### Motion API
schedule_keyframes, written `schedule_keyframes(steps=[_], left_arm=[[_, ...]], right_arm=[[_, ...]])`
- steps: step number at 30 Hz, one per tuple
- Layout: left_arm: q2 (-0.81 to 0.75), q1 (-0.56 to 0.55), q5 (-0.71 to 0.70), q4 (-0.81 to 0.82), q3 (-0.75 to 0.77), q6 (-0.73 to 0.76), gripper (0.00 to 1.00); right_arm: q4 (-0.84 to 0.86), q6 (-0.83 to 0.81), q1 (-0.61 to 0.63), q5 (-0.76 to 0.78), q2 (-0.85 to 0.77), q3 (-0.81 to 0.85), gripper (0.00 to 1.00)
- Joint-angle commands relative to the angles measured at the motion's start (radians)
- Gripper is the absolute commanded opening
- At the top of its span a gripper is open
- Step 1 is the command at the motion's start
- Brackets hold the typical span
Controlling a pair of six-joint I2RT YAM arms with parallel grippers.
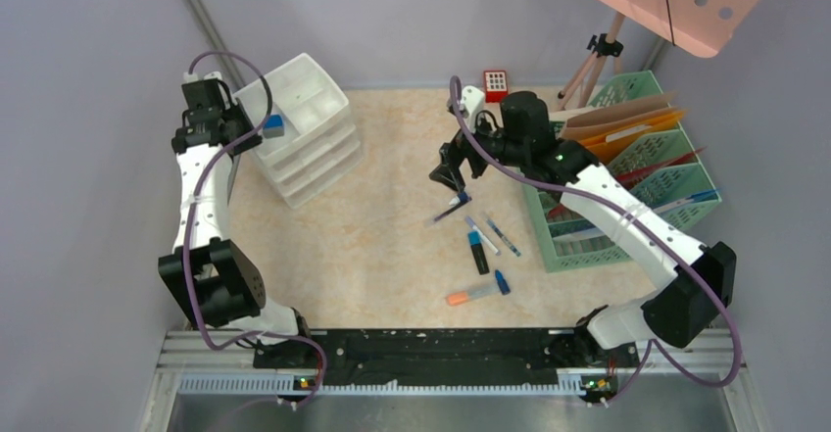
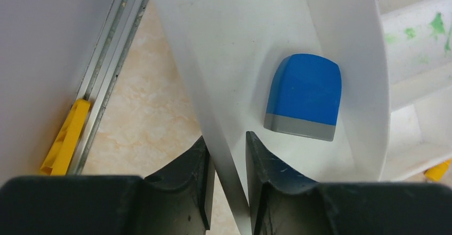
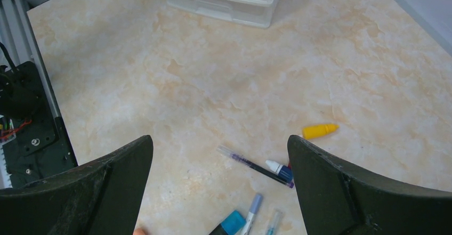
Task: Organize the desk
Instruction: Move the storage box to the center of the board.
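Table (image 1: 392, 226): beige, spans whole scene betw. grey walls. Drawer unit (image 1: 304, 128), far left: L hand (image 2: 226, 139) pinched on a drawer's wall; a skewed pull may tip it. R hand (image 3: 219, 139) wide open, empty, over pens (image 3: 255, 165); may scatter them.

Shows left gripper (image 2: 226, 139) astride thin white tray wall (image 2: 197, 86), one finger each side, clamping unclear. Shows blue block with grey base (image 2: 305, 96) lying flat inside tray, right of wall. Shows beige desk (image 2: 144, 128) at left, yellow clip (image 2: 66, 136) against metal rail (image 2: 109, 59), beside grey panel (image 2: 48, 43).
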Motion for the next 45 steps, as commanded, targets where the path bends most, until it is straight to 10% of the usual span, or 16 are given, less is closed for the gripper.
schedule_keyframes(steps=[1, 23, 45], left_arm=[[0.013, 0.002, 0.062, -0.036, 0.08, 0.042, 0.27], [-0.034, -0.055, 0.276, -0.15, 0.03, 0.064, 0.0], [0.108, -0.111, 0.272, -0.288, 0.195, 0.297, 0.0]], right_arm=[[0.037, 0.002, 0.006, -0.018, 0.009, 0.027, 0.96], [0.213, 0.018, 0.007, -0.215, 0.184, 0.03, 0.94], [0.311, -0.054, 0.1, -0.203, 0.398, 0.105, 0.87]])
